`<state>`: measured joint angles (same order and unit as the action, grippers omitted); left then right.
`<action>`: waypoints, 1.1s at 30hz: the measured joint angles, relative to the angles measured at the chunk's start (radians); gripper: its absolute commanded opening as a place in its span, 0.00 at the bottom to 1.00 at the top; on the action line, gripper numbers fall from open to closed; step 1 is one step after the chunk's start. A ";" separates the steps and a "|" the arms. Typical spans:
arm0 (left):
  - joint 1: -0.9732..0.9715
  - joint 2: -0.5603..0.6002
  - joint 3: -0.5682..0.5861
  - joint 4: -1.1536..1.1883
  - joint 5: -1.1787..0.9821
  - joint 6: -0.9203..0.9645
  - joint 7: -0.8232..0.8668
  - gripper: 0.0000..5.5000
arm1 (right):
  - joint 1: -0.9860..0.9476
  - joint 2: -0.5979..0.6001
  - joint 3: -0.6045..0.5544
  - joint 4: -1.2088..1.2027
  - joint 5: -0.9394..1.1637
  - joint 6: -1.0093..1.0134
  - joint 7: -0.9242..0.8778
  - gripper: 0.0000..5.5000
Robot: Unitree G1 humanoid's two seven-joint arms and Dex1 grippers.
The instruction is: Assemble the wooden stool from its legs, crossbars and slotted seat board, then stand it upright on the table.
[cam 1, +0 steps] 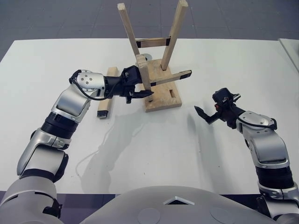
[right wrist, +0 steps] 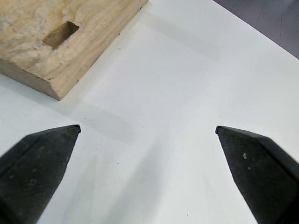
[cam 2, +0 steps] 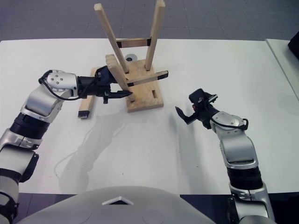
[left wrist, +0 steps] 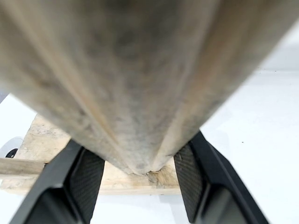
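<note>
The slotted seat board [cam 1: 163, 99] lies flat on the white table. Two legs [cam 1: 128, 29] rise from its far side, joined by a crossbar [cam 1: 153, 42]. My left gripper [cam 1: 142, 87] is shut on a third leg [cam 1: 144, 70], held upright at the board's near left corner. A dark-tipped crossbar [cam 1: 172, 77] sticks out from that leg over the board. Up close the leg [left wrist: 135, 79] sits between both black pads [left wrist: 81, 179]. My right gripper [cam 1: 208, 113] hovers open to the right of the board, with bare table between its fingertips [right wrist: 42, 158] and a board corner with a slot [right wrist: 60, 33] nearby.
A loose leg [cam 1: 107, 93] lies on the table under my left forearm, left of the board. A small grey disc [cam 1: 147, 57] sits behind the board. A second table's edge [cam 1: 290, 46] shows at the far right. The table's near half is bare.
</note>
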<state>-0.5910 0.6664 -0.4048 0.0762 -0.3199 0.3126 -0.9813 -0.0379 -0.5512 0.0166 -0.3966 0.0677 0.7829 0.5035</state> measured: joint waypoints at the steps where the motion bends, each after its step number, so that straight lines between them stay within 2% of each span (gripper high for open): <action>1: 0.002 0.004 0.014 -0.013 0.000 0.020 -0.006 0.37 | 0.000 0.000 -0.003 0.000 0.001 0.002 -0.004 0.98; 2: 0.003 0.005 0.019 -0.017 -0.001 0.025 -0.008 0.44 | 0.000 0.000 -0.005 0.000 0.001 0.003 -0.006 0.98; 6: 0.059 0.023 0.038 -0.038 0.018 0.081 -0.025 0.53 | 0.001 0.002 -0.006 -0.003 0.004 0.008 -0.014 0.98; 13: 0.202 0.040 0.117 -0.117 0.059 0.040 0.009 0.72 | 0.000 0.007 -0.005 -0.004 0.007 0.016 -0.028 0.98; 17: 0.337 0.095 0.237 -0.176 0.062 0.068 0.072 0.84 | 0.000 0.008 -0.005 -0.007 0.011 0.023 -0.036 0.98; 21: 0.452 0.057 0.420 -0.240 0.073 0.151 0.293 0.95 | 0.011 0.017 -0.013 -0.022 0.012 0.028 -0.053 0.98; 22: 0.470 0.039 0.440 -0.249 0.074 0.169 0.333 0.90 | 0.015 0.020 -0.014 -0.024 0.012 0.029 -0.057 0.98; 23: 0.493 0.001 0.463 -0.261 0.078 0.192 0.390 0.91 | 0.019 0.024 -0.016 -0.028 0.014 0.032 -0.063 0.98; 25: 0.539 -0.079 0.490 -0.293 0.081 0.242 0.496 0.85 | 0.030 0.029 -0.016 -0.038 0.015 0.035 -0.068 0.98; 29: 0.598 -0.175 0.497 -0.322 0.079 0.333 0.586 0.73 | 0.035 0.031 -0.016 -0.039 0.015 0.036 -0.075 0.98; 33: 0.589 -0.215 0.503 -0.315 0.083 0.394 0.644 0.62 | 0.034 0.031 -0.016 -0.038 0.016 0.036 -0.075 0.98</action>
<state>-0.0020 0.4518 0.0982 -0.2387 -0.2372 0.7062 -0.3370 -0.0038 -0.5205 0.0009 -0.4344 0.0832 0.8188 0.4281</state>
